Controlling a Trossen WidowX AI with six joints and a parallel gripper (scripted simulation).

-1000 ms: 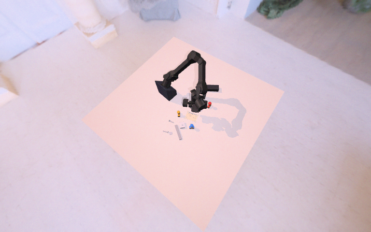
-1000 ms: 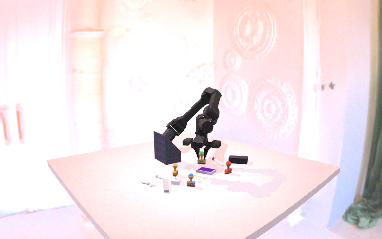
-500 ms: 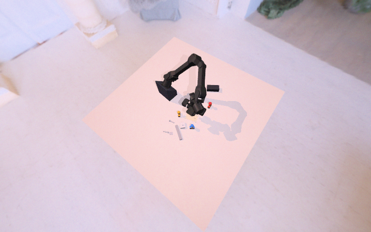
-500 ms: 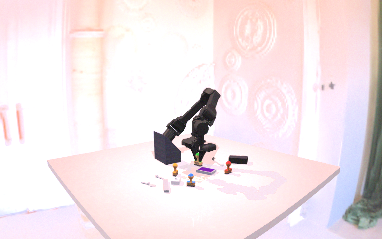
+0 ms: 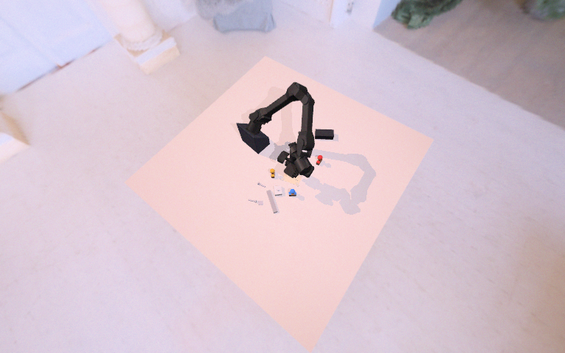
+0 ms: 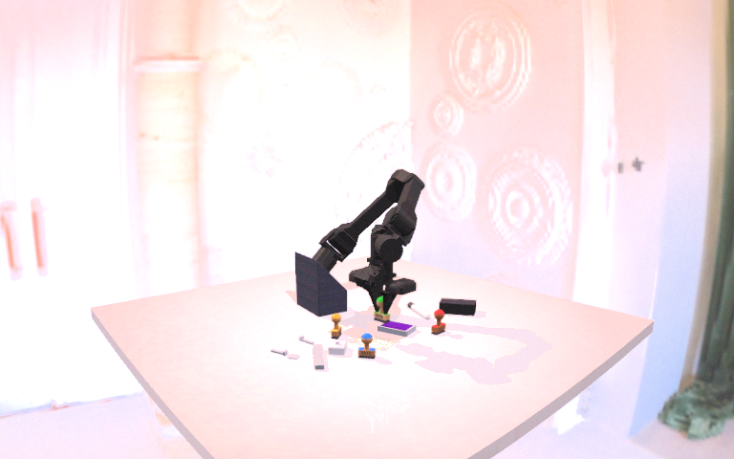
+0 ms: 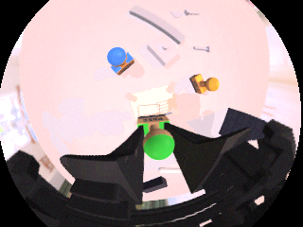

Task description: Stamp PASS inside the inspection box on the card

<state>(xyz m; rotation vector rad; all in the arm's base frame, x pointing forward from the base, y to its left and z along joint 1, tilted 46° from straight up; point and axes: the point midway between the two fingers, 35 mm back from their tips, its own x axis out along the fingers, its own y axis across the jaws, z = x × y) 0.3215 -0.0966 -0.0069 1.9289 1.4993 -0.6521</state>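
Note:
My gripper (image 6: pixel 380 301) (image 7: pixel 153 127) (image 5: pixel 298 168) is shut on the green-knobbed stamp (image 6: pixel 380 309) (image 7: pixel 158 146) and holds it upright, low over the bench. The purple ink pad (image 6: pixel 397 326) lies just to the right of the stamp in the exterior view. The pale card (image 7: pixel 151 97) (image 5: pixel 293 181) lies right in front of the stamp's base in the wrist view. Its box is too small to make out. A blue-knobbed stamp (image 7: pixel 119 59) (image 6: pixel 366 345) (image 5: pixel 293 192), an orange-knobbed stamp (image 7: pixel 204 83) (image 6: pixel 335 325) (image 5: pixel 272 172) and a red-knobbed stamp (image 6: pixel 438 320) (image 5: pixel 318 159) stand on the bench.
A black box (image 6: pixel 457 306) (image 5: pixel 324 134) lies behind the red stamp. The arm's dark wedge base (image 6: pixel 316 287) (image 5: pixel 252 137) is at the back left. A grey bar (image 6: pixel 318 357) (image 5: pixel 272 201), a small white block (image 6: pixel 336 346) and loose bolts (image 6: pixel 279 351) lie front left.

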